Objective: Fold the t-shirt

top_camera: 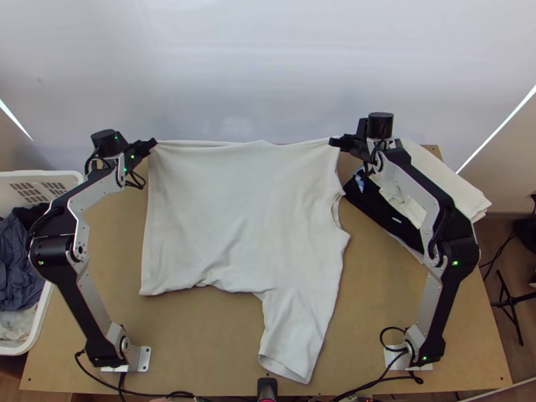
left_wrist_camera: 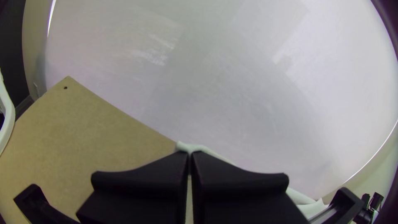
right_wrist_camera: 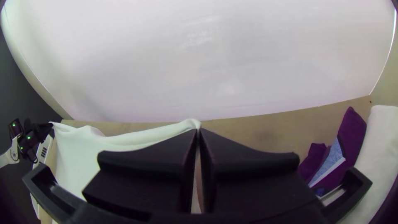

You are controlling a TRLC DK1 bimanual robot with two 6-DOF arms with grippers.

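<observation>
White wall [top_camera: 268, 74] behind; one worktop [top_camera: 201, 348], light wood. One t-shirt [top_camera: 228, 208], white, mid-worktop: spread sideways, hem toward the left arm [top_camera: 63, 268], neck opening toward the right arm [top_camera: 455, 268], one sleeve [top_camera: 291, 335] pointing to the near edge. Arms: two. One basket [top_camera: 40, 174], white, laundry inside, beyond the worktop's left side. One pile [top_camera: 455, 184] at the far right, at least two pieces, pale and dark. Grippers: two, both closed on cloth; left gripper [top_camera: 153, 143] clamps the far hem corner, right gripper [top_camera: 335, 141] the far edge near the shoulder, edge nearly straight between them. Step in hand, judged: far side gripped for the first lengthwise fold. Next move calls for both grippers to carry that edge nearward together, level and evenly tensioned, then lay it down.
</observation>
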